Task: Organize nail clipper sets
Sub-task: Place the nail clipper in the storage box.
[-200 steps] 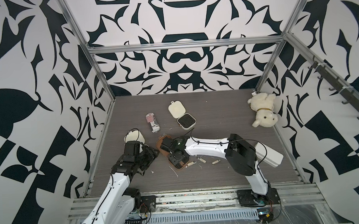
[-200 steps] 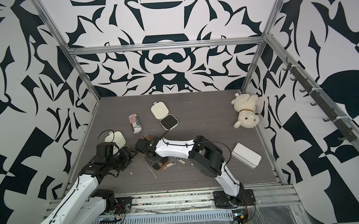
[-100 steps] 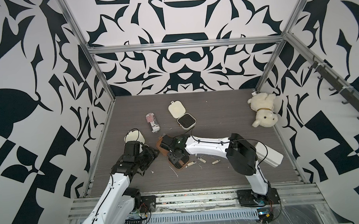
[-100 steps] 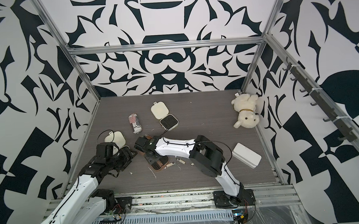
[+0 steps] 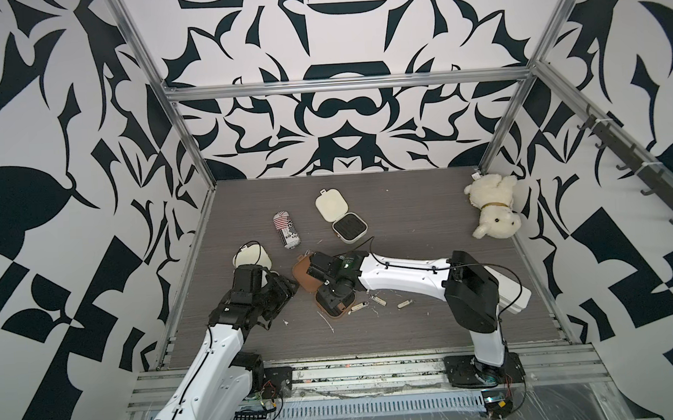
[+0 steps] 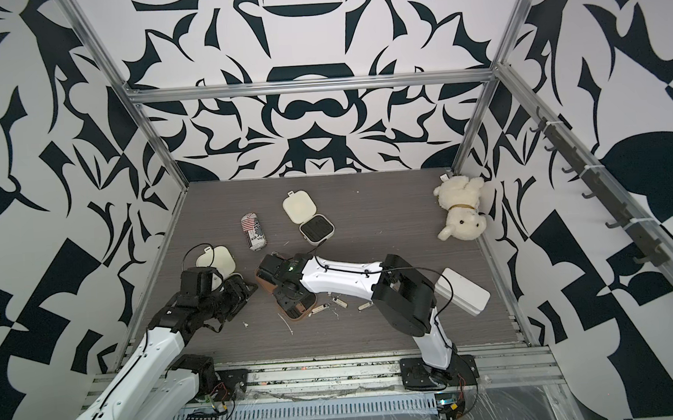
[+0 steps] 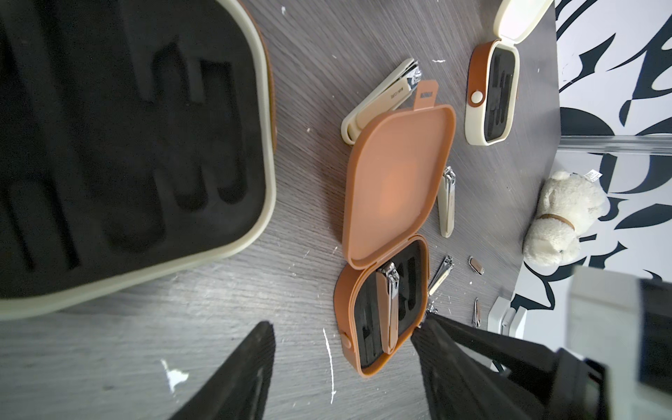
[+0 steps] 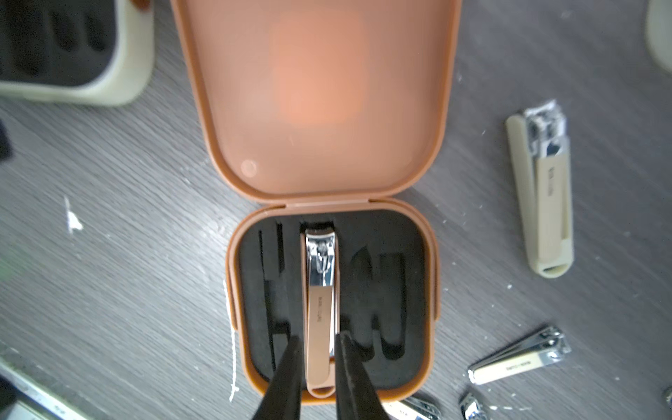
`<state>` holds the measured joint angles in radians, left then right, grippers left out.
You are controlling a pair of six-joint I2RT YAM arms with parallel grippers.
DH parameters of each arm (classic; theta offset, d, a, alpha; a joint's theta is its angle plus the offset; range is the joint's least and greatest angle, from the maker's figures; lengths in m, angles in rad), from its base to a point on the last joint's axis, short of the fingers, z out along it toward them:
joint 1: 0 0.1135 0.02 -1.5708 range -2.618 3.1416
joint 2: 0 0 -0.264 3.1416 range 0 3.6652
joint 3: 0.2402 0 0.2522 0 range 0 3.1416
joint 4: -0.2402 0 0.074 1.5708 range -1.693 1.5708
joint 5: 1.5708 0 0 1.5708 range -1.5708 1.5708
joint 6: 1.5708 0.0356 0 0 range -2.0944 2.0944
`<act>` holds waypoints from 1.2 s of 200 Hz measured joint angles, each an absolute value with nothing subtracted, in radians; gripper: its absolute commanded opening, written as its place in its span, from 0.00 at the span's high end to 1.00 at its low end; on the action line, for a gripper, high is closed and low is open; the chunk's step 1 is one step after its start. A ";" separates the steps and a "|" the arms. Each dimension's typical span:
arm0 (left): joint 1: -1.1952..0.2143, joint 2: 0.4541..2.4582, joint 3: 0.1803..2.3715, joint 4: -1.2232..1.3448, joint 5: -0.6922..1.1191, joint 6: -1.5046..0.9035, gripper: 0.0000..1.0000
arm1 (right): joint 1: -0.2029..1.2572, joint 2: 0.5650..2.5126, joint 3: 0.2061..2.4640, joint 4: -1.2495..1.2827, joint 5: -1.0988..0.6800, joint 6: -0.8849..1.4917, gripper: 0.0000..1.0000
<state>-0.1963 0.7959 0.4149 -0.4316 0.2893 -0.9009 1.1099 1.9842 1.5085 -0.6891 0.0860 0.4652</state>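
- The brown case point(image 8: 432, 291) lay open on the table point(image 8: 109, 254). In both top views it sat a little left of centre and below the middle of the frame, half hidden under the right arm's wrist.
- Its brown clipper point(image 8: 320, 302) rested lengthwise in the middle slot of the black foam insert point(image 8: 251, 309), with the steel head toward the hinge.
- The right gripper point(image 8: 319, 338) stood over the clipper's tail end, its fingers point(image 8: 287, 378) drawn narrow along both long sides. Whether they truly pinched it, I could not tell.
- The left gripper point(image 7: 343, 327) hovered low with its fingers spread wide and nothing between them. It was beside an open cream case point(image 5: 250, 257) at centre-left of a top view.
- A second cream case point(image 5: 341, 218) lay open just above the frame's centre.
- A large cream clipper point(image 8: 545, 203) and some smaller ones lay loose on the table near the brown case.
- To my eye the brown clipper would be light, stiff and slick, being painted metal with polished steel. The flat long sides near the tail looked the surest hold, and the foam would likely grip it snugly.
- The lid point(image 8: 323, 91) looked thin on a bendy hinge, so I judged it best pushed at its free edge rather than squeezed.
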 measured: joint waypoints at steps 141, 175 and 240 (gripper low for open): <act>-0.196 0.808 0.415 -0.431 0.293 -0.901 0.33 | 1.111 2.027 1.496 -0.680 0.063 0.466 0.83; -0.196 0.808 0.415 -0.431 0.294 -0.901 0.33 | 1.111 2.031 1.496 -0.678 0.064 0.466 0.84; -0.196 0.813 0.415 -0.427 0.296 -0.902 0.33 | 1.116 2.031 1.495 -0.676 0.069 0.470 0.87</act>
<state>-0.1963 0.8127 0.4149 -0.4271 0.2962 -0.9016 1.1160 2.0308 1.4948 -0.6758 0.0689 0.4698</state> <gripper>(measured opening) 0.671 0.135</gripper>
